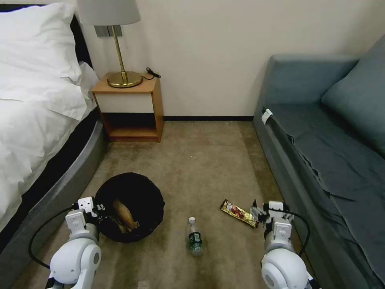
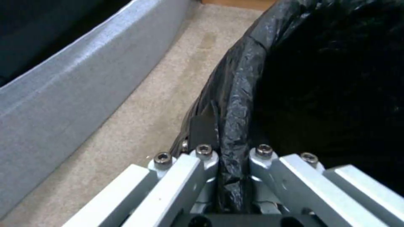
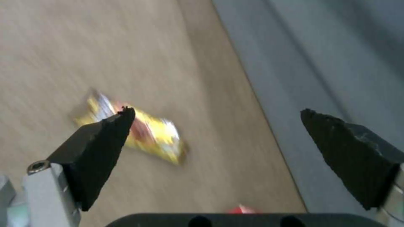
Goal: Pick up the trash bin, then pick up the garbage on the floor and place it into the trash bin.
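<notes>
Left gripper (image 2: 233,176) clamped on bag-lined rim of trash bin (image 1: 129,206), tan paper wad (image 1: 125,216) inside. Right gripper (image 3: 216,126) spread wide above snack wrapper (image 1: 238,212). Between them, bottle (image 1: 195,237) flat on carpet (image 1: 200,160). Beyond, nightstand (image 1: 130,106).

A beige carpet (image 1: 200,160) runs between a white-sheeted bed (image 1: 32,120) and a grey-blue sofa (image 1: 333,140). Against the cream wall (image 1: 208,48) stands a wooden nightstand (image 1: 130,108) bearing a brass lamp (image 1: 120,48).
</notes>
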Tool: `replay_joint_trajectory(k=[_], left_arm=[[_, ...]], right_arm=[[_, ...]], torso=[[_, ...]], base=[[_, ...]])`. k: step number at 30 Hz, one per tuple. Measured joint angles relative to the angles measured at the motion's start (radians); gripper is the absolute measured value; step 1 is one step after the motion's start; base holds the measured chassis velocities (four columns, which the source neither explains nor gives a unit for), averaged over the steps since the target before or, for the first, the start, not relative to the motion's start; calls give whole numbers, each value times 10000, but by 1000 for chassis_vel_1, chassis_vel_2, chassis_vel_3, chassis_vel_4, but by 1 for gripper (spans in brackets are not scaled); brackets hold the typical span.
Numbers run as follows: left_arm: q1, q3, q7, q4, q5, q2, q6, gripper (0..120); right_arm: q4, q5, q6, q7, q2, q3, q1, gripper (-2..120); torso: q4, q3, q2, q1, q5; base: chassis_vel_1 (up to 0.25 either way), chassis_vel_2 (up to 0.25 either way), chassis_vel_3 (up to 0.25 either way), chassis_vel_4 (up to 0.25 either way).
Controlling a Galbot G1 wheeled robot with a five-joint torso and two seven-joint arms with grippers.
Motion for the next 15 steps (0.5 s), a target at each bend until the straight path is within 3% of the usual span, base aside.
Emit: replay_joint_trajectory(k=[8,15], left_arm=[[9,-255,-27,96,-176,59,0,3],[-34,-238,-43,237,-143,-90,8,3]], right_arm=[[-648,1016,-860,713,-512,217,-102,100],[-1433,1636,-1153,1093,-158,116,32,100]], torso=[[-2,0,1,0,-2],[-2,0,0,0,-2]], base=[[0,0,0,0],[0,0,0,0]])
